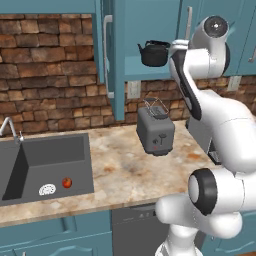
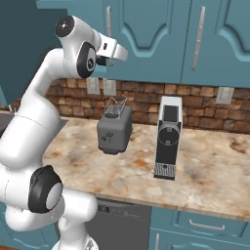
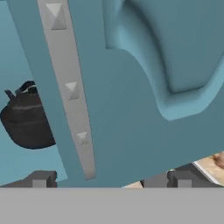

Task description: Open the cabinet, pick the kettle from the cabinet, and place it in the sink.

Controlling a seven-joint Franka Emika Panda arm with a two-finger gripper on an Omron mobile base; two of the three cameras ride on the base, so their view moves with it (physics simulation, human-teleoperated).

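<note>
Kettle: the small squat black kettle (image 1: pixel 153 53) with arched handle, lid knob and short spout is sitting upright on the bottom shelf inside the opened cabinet.
Cabinet: the teal-blue wall cabinet (image 1: pixel 150 20) is standing with its left door (image 1: pixel 116 55) swung out; the closed right door's long silver bar handle (image 3: pixel 70 87) is running close past the camera in the hand view.
Sink: the dark grey recessed basin (image 1: pixel 47 165) is holding a small red round item (image 1: pixel 67 182) and a white patterned item (image 1: pixel 47 189) on its floor.
Claw: the two-finger claw (image 3: pixel 111 178) is standing wide open, gripping nothing, near the cabinet door.
Counter: the beige marbled counter (image 1: pixel 125 165) is carrying a grey boxy toaster (image 1: pixel 155 131).
</note>
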